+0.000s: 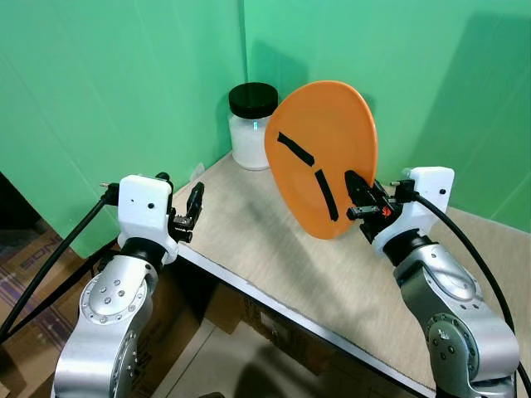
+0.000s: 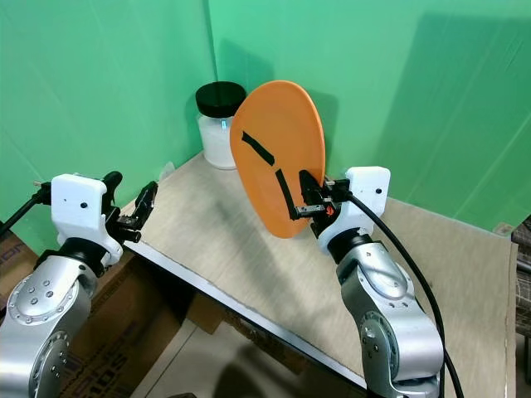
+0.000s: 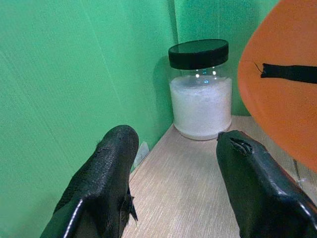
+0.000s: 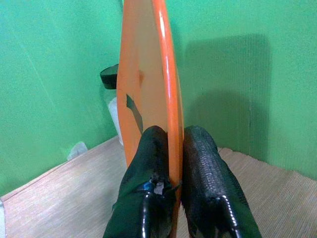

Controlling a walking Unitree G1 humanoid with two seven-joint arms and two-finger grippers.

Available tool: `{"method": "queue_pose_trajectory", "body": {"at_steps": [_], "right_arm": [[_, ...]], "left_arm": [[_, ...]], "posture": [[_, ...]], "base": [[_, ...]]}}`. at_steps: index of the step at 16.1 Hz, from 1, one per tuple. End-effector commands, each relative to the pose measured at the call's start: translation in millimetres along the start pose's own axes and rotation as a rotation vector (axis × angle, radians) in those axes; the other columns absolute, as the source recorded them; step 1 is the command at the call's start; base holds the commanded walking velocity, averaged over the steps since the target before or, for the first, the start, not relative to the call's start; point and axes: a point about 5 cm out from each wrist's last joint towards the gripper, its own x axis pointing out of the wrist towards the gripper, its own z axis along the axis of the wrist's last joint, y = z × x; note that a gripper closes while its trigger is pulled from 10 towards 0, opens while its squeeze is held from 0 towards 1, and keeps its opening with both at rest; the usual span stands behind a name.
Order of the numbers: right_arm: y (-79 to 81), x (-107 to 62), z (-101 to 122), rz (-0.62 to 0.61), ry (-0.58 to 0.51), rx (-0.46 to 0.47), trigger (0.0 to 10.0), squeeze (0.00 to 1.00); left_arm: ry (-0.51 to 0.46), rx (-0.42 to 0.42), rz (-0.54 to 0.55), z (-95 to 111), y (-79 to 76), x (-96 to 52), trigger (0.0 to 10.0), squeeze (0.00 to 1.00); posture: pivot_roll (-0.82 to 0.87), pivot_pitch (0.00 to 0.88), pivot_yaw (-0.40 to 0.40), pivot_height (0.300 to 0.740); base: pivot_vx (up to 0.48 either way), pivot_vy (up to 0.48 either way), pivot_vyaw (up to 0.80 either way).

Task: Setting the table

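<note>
Right gripper (image 4: 171,163) is clamped on the lower rim of the orange plate (image 1: 323,153), one finger on each face, rim pinched between them. Plate is held on edge, nearly vertical and tilted a bit, lifted off the table (image 1: 274,249) and hanging over its middle area. Underside faces the head camera; black tape strips (image 1: 294,148) are stuck across it, one near the upper left, one running down toward the gripper.

Left gripper (image 3: 173,168) is empty, fingers spread apart, hovering well above the near left edge of the table. It points toward the back corner, with the jar and the plate's edge ahead of it.

A jar (image 1: 252,126) stands upright at the back corner of the table: clear body, white granular fill, black screw lid. It's behind the plate and to its left, close to it in the head view but not touching.

Table top is light woodgrain with a pale edge strip. Green screen backdrop (image 1: 124,83) wraps the back and left sides. Cardboard boxes (image 1: 25,265) sit on the floor under and left of the table. Black cables run from both wrists.
</note>
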Motion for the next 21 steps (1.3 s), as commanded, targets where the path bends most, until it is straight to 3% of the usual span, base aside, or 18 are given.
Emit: {"method": "queue_pose_trajectory", "body": {"at_steps": [1,18,21], "right_arm": [[2.0,0.6,3.9,0.005,-0.037,0.000,10.0,0.00],[4.6,0.5,0.5,0.019,-0.013,0.014,10.0,0.00],[5.0,0.0,0.0,0.019,-0.011,0.017,10.0,0.00]], "left_arm": [[0.001,0.016,0.010,2.6,1.9,-3.1,10.0,0.00],[0.024,0.002,-0.020,2.2,-3.4,-5.1,10.0,0.00],[0.026,0.003,-0.024,2.1,-3.7,-5.0,10.0,0.00]], "posture": [[0.00,0.000,0.034,0.740],[-0.01,0.004,0.033,0.740],[-0.01,0.006,0.037,0.740]], "base": [[0.000,0.000,0.00],[0.000,0.000,0.00],[-0.274,0.000,0.00]]}}
